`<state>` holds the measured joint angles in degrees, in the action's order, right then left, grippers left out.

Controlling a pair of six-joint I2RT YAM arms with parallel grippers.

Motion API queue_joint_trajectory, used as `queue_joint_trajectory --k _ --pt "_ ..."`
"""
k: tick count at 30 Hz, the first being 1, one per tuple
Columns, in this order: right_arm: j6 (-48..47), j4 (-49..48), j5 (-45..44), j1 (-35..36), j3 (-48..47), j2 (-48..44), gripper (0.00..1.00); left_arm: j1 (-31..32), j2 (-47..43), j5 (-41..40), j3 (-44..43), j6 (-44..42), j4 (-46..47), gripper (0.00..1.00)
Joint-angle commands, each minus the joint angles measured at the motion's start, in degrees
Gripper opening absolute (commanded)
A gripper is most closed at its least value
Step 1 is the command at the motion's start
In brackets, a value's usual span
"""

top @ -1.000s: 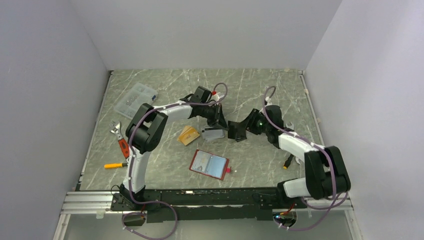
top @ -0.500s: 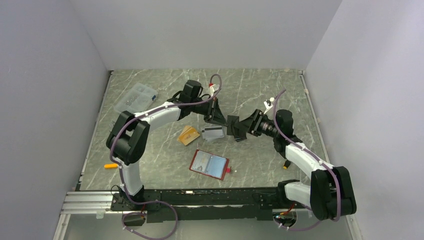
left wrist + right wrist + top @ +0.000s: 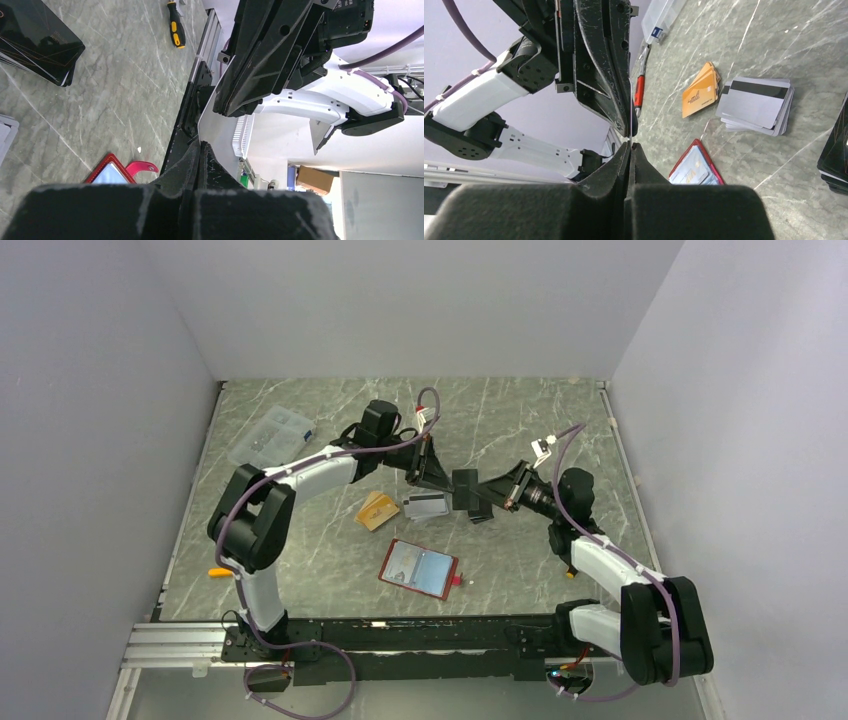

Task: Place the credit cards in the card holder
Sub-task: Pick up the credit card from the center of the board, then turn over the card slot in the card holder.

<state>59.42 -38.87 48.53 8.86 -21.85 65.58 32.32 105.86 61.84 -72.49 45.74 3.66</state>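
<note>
My left gripper (image 3: 452,482) and right gripper (image 3: 480,492) meet tip to tip above the table's middle. Both are shut on one thin silver-white credit card, which shows as a pale sheet in the left wrist view (image 3: 220,135) and as an edge-on line in the right wrist view (image 3: 630,120). A silver stack of cards (image 3: 425,506) (image 3: 756,102) and a gold-orange stack (image 3: 377,510) (image 3: 700,91) lie below them. The dark-red card holder (image 3: 418,568) (image 3: 696,167) (image 3: 107,172) lies open nearer the front, with a card showing in its clear pocket.
A black rectangular stack (image 3: 37,42) (image 3: 836,150) lies under the grippers. A clear plastic box (image 3: 270,437) stands at the back left. A red-handled tool (image 3: 243,525) and a yellow screwdriver (image 3: 230,571) lie at the left edge. A small yellow-black tool (image 3: 576,565) lies on the right.
Both arms have stretched out and their elbows have swung outward. The joined grippers have risen from beside the silver stack, still tip to tip.
</note>
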Motion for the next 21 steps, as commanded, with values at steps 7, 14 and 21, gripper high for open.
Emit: queue_joint_trajectory --k 7,14,21 --pt "-5.29 9.29 -0.88 0.01 -1.49 -6.44 0.00 -0.94 -3.27 -0.61 -0.43 -6.25 -4.63 0.50" --pt "-12.10 31.66 -10.77 9.91 -0.09 -13.91 0.00 -8.70 -9.03 -4.19 4.00 -24.39 -26.22 0.53" --pt "-5.15 33.65 -20.47 24.29 7.16 -17.51 0.00 -11.65 -12.42 -12.32 13.74 -39.60 -39.12 0.62"
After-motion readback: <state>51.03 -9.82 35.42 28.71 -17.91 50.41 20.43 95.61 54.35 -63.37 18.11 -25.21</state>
